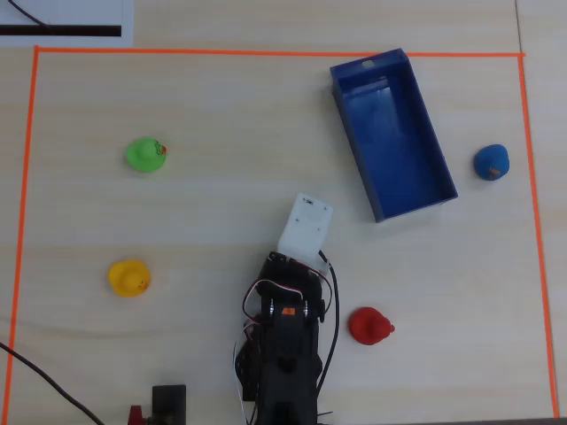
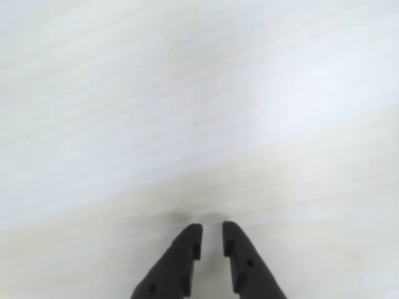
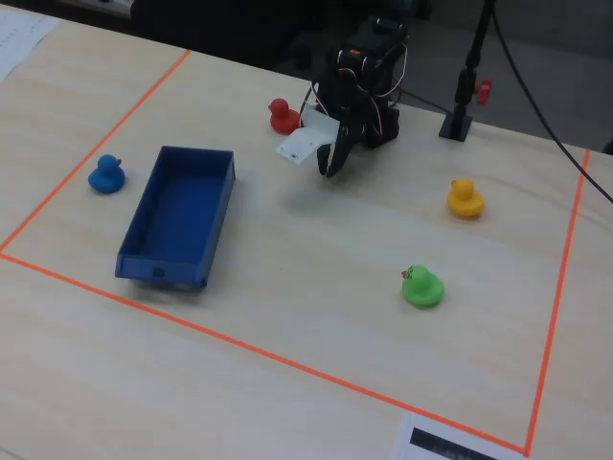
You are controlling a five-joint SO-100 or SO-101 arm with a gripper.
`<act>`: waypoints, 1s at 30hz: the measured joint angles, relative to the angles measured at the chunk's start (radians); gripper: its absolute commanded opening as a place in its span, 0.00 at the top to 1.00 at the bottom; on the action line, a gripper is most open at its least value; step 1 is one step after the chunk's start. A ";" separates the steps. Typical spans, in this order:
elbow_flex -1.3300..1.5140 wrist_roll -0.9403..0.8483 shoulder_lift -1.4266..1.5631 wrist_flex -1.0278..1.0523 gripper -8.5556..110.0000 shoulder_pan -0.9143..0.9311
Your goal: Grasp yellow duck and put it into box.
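Pincer (image 2: 212, 240) nearly closed, empty, above bare table (image 2: 199, 93).

The table (image 1: 213, 212) looks like pale matt wood grain. The box (image 1: 392, 133) is smooth blue plastic; ducks around it, like the yellow duck (image 1: 129, 277), look rubbery.

My arm (image 1: 283, 345): folded low over its base, wrist tipped downward. Gripper (image 2: 212, 240): I read the two black fingers (image 2: 181, 261) nearly closed, a narrow slit between the tips, nothing held, poised just above the counter (image 2: 199, 112).
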 measured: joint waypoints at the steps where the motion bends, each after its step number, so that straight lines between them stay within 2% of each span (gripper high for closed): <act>1: 0.000 0.000 0.000 0.000 0.92 0.000; 24: 0.000 0.000 0.002 0.000 0.93 -0.025; 26: 0.000 -0.003 0.002 0.000 0.90 -0.025; 30: -0.144 -0.055 -0.043 0.063 0.76 -0.005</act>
